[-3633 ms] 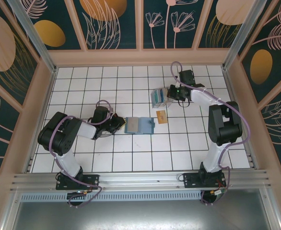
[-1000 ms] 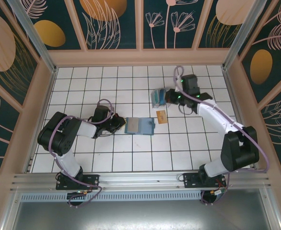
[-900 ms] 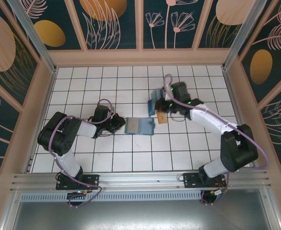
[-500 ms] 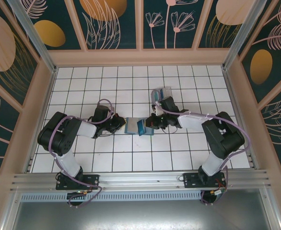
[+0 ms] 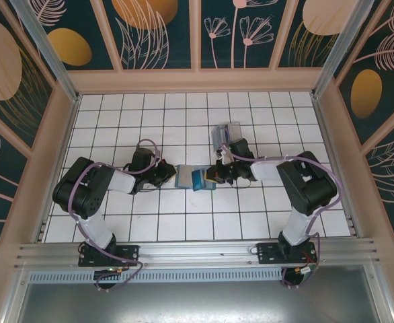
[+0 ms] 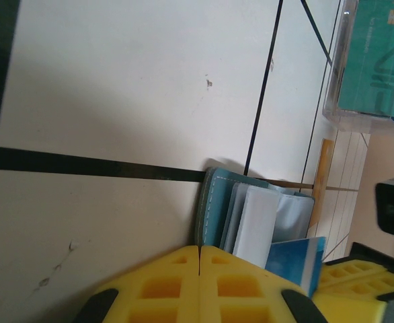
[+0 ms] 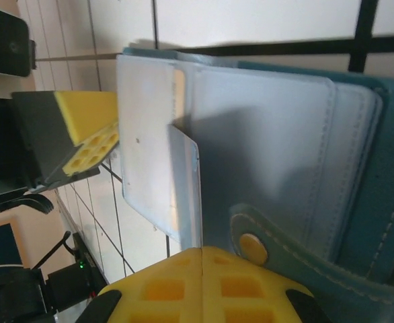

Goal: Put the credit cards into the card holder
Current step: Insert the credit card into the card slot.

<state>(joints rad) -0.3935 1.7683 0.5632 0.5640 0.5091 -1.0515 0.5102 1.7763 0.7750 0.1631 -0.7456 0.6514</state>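
Overlapping card holder (image 6: 215,210): blue card (image 6: 296,261), left-wrist view

A robot test cell: white gridded table (image 5: 183,222) boxed in by floral-printed panels (image 5: 156,33) and aluminium framing (image 5: 197,252).

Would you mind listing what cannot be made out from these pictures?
- Card count in the clear box: cut off by the left wrist view's edge; too small from above.
- How deep the blue card sits in the card holder: the left gripper hides its lower end.
- Any lettering on that card: too small or blurred in each view.
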